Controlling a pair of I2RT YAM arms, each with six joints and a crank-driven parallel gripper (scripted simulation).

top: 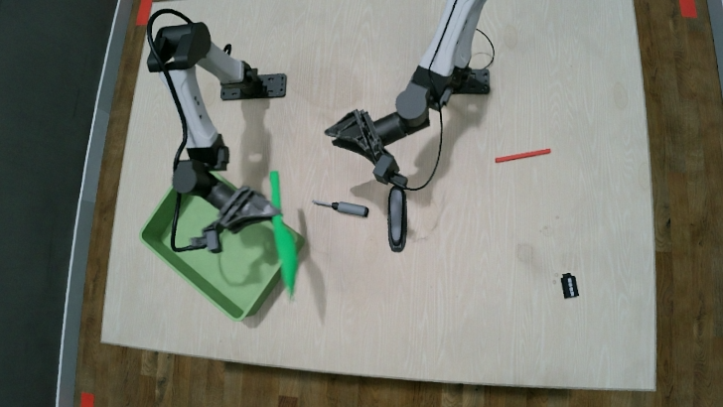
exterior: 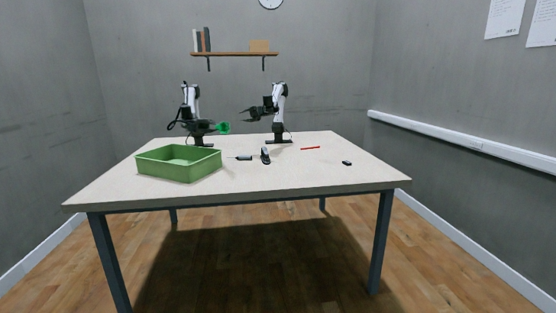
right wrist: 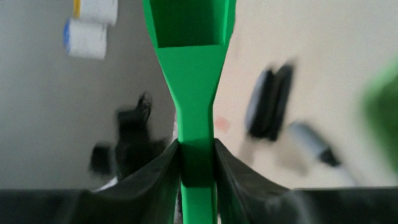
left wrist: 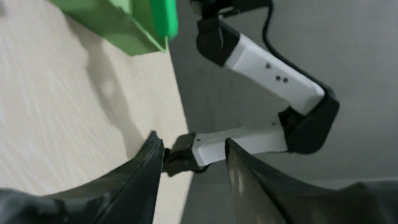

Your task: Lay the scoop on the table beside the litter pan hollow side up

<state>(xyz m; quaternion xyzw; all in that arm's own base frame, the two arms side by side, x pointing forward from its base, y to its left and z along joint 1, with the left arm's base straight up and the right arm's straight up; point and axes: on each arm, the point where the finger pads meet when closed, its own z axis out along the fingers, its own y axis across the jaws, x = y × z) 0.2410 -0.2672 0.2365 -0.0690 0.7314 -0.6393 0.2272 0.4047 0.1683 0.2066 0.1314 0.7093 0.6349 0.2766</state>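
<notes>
Pan (top: 190,279) (exterior: 163,170) (left wrist: 125,37) (right wrist: 387,110) partly hidden beneath right gripper (top: 276,212) (exterior: 215,127) (right wrist: 197,150)

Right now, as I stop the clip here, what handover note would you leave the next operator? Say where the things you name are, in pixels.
Left gripper (top: 329,137) (exterior: 240,116) (left wrist: 190,137): open, nothing between its fingers.
Right gripper (top: 277,211) (exterior: 216,127) (right wrist: 197,142): shut on the handle of the scoop (top: 286,247) (exterior: 223,127) (left wrist: 167,15) (right wrist: 192,75), off the table.
Litter pan (top: 190,280) (exterior: 163,169) (left wrist: 105,20) (right wrist: 387,110): upright on the table.
Done: scoop in hand.
Left: lay it close beside the pan, hollow up; release.

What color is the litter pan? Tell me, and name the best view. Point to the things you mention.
The litter pan (top: 190,281) (exterior: 206,168) (left wrist: 114,31) is muted light green, best seen from the top.
</notes>
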